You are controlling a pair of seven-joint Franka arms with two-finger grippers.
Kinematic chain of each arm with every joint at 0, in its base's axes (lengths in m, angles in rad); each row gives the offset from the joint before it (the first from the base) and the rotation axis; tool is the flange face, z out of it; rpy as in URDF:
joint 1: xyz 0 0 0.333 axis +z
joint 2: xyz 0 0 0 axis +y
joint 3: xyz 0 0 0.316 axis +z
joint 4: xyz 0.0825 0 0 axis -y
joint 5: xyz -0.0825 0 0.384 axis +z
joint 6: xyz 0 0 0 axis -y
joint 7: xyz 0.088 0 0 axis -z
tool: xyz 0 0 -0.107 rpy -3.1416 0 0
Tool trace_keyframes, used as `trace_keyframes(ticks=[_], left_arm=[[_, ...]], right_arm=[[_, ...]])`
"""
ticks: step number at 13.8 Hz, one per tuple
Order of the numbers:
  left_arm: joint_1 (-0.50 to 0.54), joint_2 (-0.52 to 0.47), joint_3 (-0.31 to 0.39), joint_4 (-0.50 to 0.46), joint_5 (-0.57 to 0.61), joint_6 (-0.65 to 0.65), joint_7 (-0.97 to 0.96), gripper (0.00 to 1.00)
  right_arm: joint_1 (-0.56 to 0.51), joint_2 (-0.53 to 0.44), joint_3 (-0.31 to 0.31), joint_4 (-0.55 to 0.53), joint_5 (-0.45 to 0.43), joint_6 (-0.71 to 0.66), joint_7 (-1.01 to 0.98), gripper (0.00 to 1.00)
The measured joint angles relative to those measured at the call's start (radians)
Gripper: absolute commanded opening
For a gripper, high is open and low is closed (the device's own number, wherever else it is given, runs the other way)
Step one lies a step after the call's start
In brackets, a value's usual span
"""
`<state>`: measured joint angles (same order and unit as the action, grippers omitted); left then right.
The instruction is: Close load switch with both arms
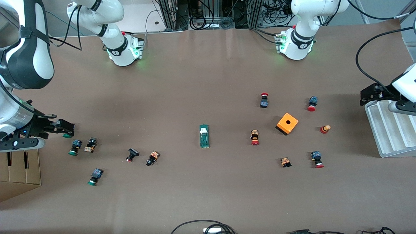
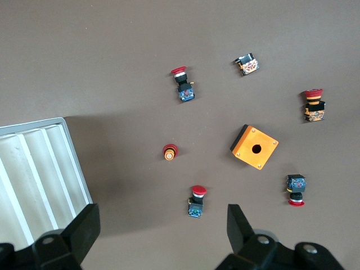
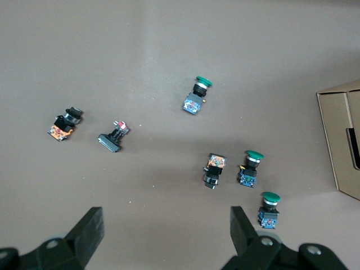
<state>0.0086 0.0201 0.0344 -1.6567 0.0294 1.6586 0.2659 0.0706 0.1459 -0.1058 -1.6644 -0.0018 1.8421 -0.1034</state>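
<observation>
The load switch (image 1: 204, 136), a narrow green bar with a white block, lies flat in the middle of the table, apart from both grippers. It is out of both wrist views. My left gripper (image 1: 364, 97) is up over the table at the left arm's end, beside the white tray; in the left wrist view it (image 2: 163, 225) is open and empty. My right gripper (image 1: 69, 130) is up over the green-capped buttons at the right arm's end; in the right wrist view it (image 3: 164, 225) is open and empty.
An orange box with a hole (image 1: 287, 123) and several red-capped push buttons (image 1: 254, 137) lie toward the left arm's end, beside a white ribbed tray (image 1: 390, 130). Several green-capped and black buttons (image 1: 74, 147) lie toward the right arm's end, next to a cardboard box (image 1: 19, 169).
</observation>
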Motion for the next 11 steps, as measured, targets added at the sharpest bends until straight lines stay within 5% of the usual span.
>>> trace_keyframes(ticks=[11], left_arm=[[0.0, 0.0, 0.0, 0.0, 0.0, 0.0, 0.0, 1.0]], right_arm=[[0.0, 0.002, 0.0, 0.0, 0.0, 0.032, 0.0, 1.0]])
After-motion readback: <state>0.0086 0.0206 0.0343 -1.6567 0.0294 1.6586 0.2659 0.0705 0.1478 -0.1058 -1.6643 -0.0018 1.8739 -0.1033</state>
